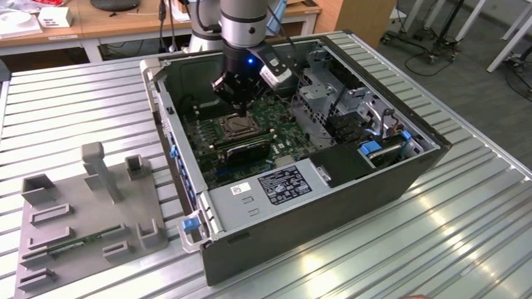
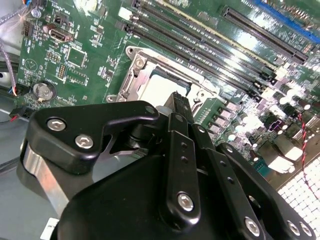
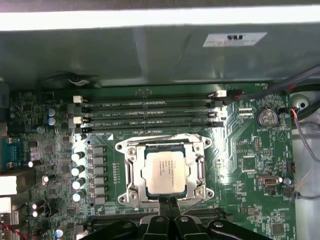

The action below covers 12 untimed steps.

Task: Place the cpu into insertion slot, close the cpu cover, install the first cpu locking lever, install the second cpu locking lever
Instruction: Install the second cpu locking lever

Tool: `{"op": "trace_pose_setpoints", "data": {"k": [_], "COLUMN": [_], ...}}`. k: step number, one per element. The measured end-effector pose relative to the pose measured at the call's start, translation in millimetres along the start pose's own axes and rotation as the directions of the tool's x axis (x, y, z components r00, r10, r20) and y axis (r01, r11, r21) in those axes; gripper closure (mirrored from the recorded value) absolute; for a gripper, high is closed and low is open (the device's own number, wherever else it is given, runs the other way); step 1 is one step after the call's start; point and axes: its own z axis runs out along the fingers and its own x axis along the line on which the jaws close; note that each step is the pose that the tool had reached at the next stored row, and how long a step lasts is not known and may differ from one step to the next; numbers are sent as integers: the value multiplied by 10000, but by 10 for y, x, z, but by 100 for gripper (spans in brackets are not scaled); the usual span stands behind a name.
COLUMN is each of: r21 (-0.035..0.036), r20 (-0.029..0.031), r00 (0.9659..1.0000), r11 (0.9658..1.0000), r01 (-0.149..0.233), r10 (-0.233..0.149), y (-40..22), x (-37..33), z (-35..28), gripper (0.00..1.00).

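A silver-grey arm (image 1: 242,22) carries a black tool (image 2: 181,107) studded with silver screws.

cpu (image 3: 166,172): pale matt metal | cpu cover (image 3: 131,172): shiny silvery metal (bright glints) | gripper (image 3: 167,202): black, matt

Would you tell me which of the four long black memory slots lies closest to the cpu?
The last slot of the row, running right beside the cpu cover; the other three lie beyond it, farther from the cpu.
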Motion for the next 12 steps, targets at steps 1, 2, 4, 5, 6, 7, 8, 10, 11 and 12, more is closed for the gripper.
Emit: {"op": "trace_pose_setpoints", "data": {"k": [1,2,4,5,6,7,8,10,11,12], "r21": [0,0,0,1,0,0,-1,-1,-3,-3], "r20": [0,0,0,0,0,0,1,19,34,50], "r00": [10000,10000,10000,10000,10000,10000,10000,10000,10000,10000], "r11": [10000,10000,10000,10000,10000,10000,10000,10000,10000,10000], "r01": [0,0,0,0,0,1,0,-1,0,1], "r10": [0,0,0,0,0,-1,0,1,0,-1], "y": [-17,-38,-82,-102,-120,-135,-142,-143,-144,-145], "x": [-1,-2,-5,-6,-7,-8,-6,2,8,16], "z": [0,0,-1,-1,-1,-2,-1,-1,0,1], "gripper": [89,89,89,89,89,89,89,89,89,89]}}
